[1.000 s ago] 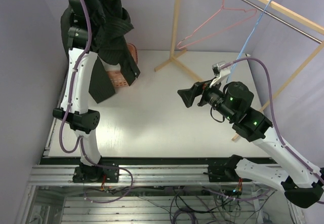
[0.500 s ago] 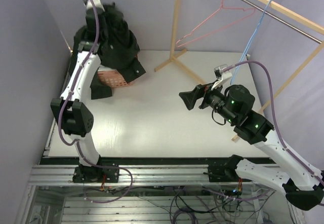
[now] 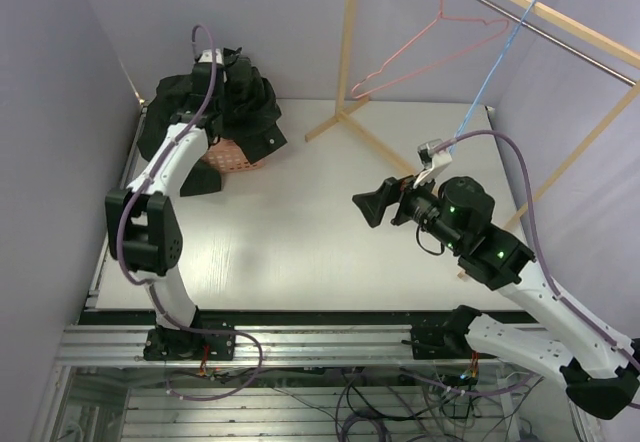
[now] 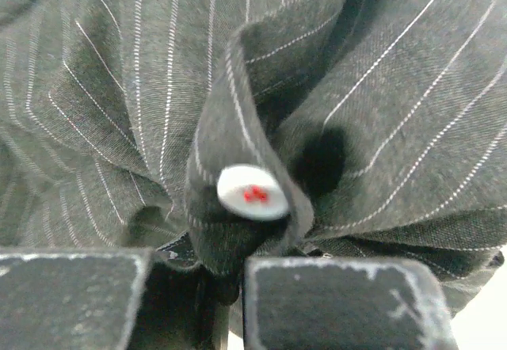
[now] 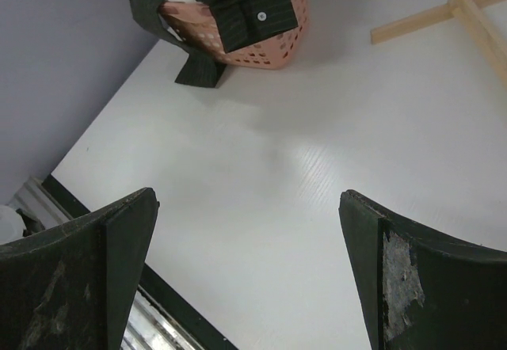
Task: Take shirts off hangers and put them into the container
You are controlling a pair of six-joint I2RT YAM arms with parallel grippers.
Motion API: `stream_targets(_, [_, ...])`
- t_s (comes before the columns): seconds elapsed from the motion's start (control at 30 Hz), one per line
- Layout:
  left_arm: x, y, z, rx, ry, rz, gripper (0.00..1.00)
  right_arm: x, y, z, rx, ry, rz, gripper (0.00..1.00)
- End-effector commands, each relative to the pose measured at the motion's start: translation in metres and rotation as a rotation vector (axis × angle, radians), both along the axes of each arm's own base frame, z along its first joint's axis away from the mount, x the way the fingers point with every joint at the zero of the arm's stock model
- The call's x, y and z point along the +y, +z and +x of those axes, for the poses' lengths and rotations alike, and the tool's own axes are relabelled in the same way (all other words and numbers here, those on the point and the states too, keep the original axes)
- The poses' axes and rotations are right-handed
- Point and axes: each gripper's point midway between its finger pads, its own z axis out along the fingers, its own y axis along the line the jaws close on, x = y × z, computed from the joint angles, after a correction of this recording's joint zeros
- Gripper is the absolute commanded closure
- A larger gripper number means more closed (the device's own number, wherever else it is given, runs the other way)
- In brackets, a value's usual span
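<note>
Above the table (image 3: 300,242), left claw (image 4: 227,279) pinches the dark shirt (image 4: 380,112); right claw (image 5: 247,203) gapes.

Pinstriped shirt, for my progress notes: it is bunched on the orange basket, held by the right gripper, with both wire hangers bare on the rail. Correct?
Wrong arm: the left gripper holds the pinstriped shirt, shut on its cloth in the left wrist view. The right gripper stands open. The orange basket and the bare pink hanger and blue hanger are as you say.
</note>
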Motion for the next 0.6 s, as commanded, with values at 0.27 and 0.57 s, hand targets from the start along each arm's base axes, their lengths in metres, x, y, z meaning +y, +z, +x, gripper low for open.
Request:
stream_targets(0.27, [-0.018,-0.169,-0.02,0.637,-0.087,-0.406,0.83,-0.014,0.017,-0.01,-0.033,-0.023,0.063,0.0])
stream_targets(0.57, [-0.006,-0.121,-0.048,0.546,-0.06,-0.403,0.73,-0.005,0.012,-0.008,-0.03,0.002,0.06,0.0])
